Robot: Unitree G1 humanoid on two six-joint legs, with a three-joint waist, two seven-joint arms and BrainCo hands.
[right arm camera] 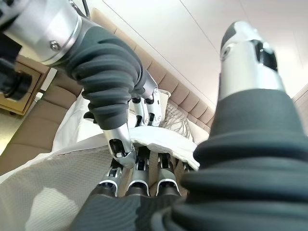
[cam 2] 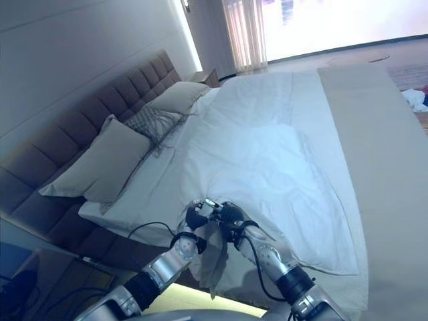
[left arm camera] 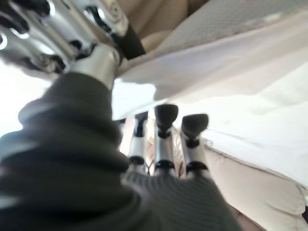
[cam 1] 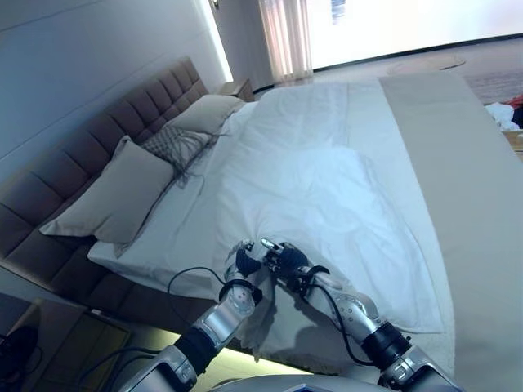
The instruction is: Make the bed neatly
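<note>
- From where I stand, both robot hands meet at the near side edge of the bed, on the hem of the rumpled white cotton duvet (cam 1: 319, 192), which lies spread across the mattress with a corner drooping off the side.
- The left hand (cam 1: 244, 263) has its fingers curled round a fold of that white edge; its own wrist view shows dark tips bent under the cloth.
- The right hand (cam 1: 286, 260) sits just beside it, touching it, fingers open at the same hem, as its wrist view shows.
- The two hands are at almost one spot, so to my eye the cloth bunches between them; spreading them apart along the hem before pulling would keep the edge straight.
- I judge the pull should run toward the padded brown headboard (cam 1: 122, 122), level and slow, so the creases in the middle flatten rather than drag.
- The large beige square pillow (cam 1: 114, 200) and the grey patterned cushion (cam 1: 176, 145) lie near; the hem should stop short of them.
- The beige bed runner (cam 1: 466, 188) across the foot looks flat; best left undisturbed.
</note>
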